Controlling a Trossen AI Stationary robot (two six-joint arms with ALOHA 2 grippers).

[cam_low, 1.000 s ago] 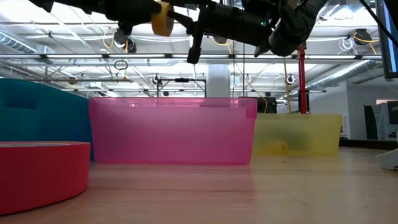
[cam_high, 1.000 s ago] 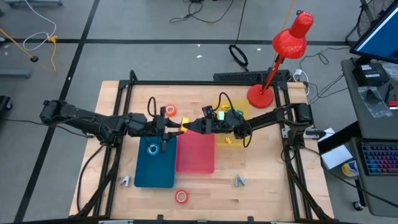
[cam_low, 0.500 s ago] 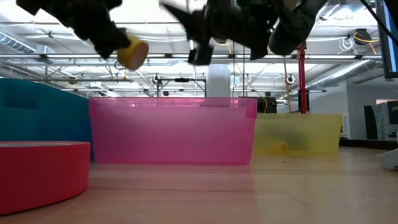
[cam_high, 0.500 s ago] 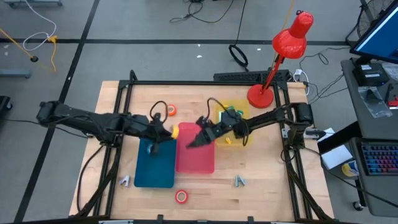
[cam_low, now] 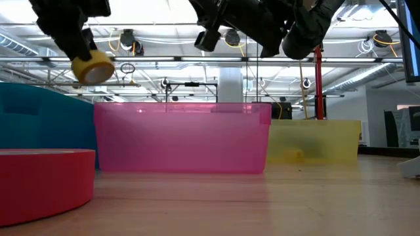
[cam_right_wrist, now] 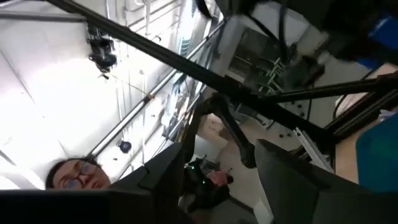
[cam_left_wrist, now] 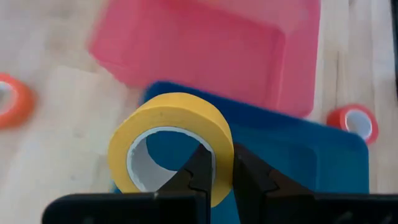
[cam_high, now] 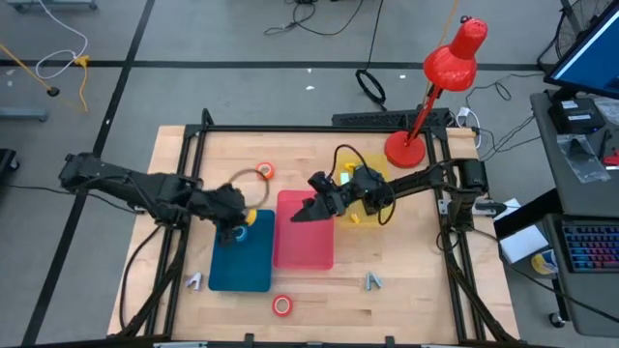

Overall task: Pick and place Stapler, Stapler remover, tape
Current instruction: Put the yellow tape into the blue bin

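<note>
Robotics lab — metal truss ceiling, floor cables, monitor.

My left gripper above bin, roll between fingers. Second bin just right of it, third bin farther right, behind. My right gripper over second bin. Roll before bins, another behind. Lamp at table's right rear.

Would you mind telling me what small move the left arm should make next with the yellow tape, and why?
Probably lower and release. The left gripper pinches the yellow tape by its wall, held above the blue bin, where a blue roll already lies. The right gripper hangs open over the pink bin.
</note>
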